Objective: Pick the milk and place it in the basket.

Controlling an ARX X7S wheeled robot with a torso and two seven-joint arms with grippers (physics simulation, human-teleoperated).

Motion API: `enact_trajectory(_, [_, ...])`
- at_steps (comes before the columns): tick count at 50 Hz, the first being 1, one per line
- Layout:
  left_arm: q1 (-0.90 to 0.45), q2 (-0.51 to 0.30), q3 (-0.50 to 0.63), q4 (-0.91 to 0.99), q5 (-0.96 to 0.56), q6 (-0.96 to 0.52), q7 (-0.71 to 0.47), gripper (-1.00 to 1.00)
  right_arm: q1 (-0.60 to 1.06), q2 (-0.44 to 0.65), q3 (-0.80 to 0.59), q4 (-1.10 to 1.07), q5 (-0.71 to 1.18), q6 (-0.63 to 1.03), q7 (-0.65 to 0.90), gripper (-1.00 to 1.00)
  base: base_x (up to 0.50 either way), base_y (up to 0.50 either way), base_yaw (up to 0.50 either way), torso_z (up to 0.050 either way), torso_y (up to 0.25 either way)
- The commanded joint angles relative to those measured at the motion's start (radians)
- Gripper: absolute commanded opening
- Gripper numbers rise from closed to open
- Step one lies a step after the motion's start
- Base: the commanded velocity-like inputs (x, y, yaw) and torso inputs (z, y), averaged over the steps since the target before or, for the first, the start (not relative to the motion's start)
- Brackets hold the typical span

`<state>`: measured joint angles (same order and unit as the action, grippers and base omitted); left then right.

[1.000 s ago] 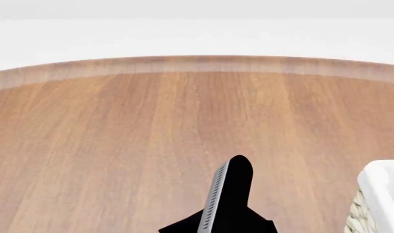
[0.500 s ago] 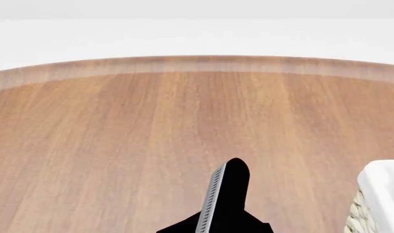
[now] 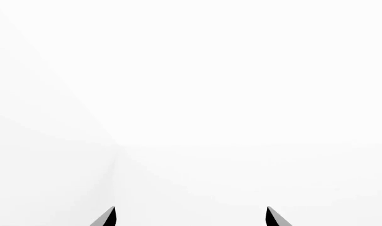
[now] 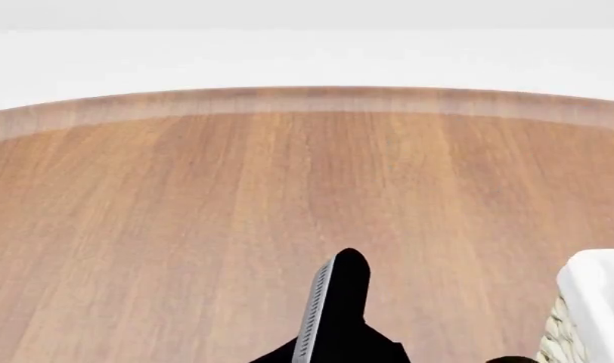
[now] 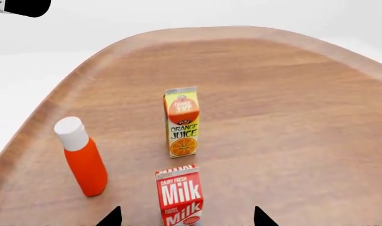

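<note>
Wood-grained table point(image 5: 291, 117) with a rounded rim fills my right wrist view, white room beyond. My right gripper point(image 5: 186, 217) hangs with its jaws spread, and the milk point(image 5: 179, 195) stands upright between the two tips, an orange juice carton point(image 5: 181, 121) behind it. My left gripper point(image 3: 189, 216) also gapes, facing blank white. The basket point(image 4: 590, 302) sits at my right.

Milk point(image 5: 179, 195): red gable-top carton, white "Milk" lettering, upright on the wooden desk point(image 5: 291, 117), bottom center of right wrist frame, lower part cropped. Basket point(image 4: 593, 302): cream wicker, white cloth rim, corner only, lower right of head frame.
</note>
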<state>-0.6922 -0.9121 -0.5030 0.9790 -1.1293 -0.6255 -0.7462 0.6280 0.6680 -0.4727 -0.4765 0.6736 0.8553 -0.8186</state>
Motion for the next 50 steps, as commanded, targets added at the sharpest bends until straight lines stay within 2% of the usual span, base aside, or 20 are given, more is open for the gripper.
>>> enact_trajectory(1, [0.008, 0.0, 0.001, 0.001, 0.003, 0.006, 0.0, 1.0, 0.015, -0.029, -0.048, 0.084, -0.033, -0.03, -0.037, 1.0, 0.0, 0.0, 0.0, 0.0, 0.0])
enact_trajectory(21, [0.031, 0.003, -0.001, 0.001, 0.015, 0.017, 0.004, 1.0, 0.083, -0.09, -0.137, 0.232, -0.091, -0.045, -0.093, 1.0, 0.0, 0.0, 0.0, 0.0, 0.0])
enact_trajectory(31, [0.046, 0.003, -0.01, 0.0, 0.016, 0.023, 0.005, 1.0, 0.104, -0.123, -0.179, 0.29, -0.135, -0.038, -0.072, 1.0, 0.0, 0.0, 0.0, 0.0, 0.0])
enact_trajectory(50, [0.047, 0.0, 0.0, -0.006, 0.021, 0.035, 0.007, 1.0, 0.133, -0.146, -0.236, 0.311, -0.173, -0.019, -0.061, 1.0, 0.0, 0.0, 0.0, 0.0, 0.0])
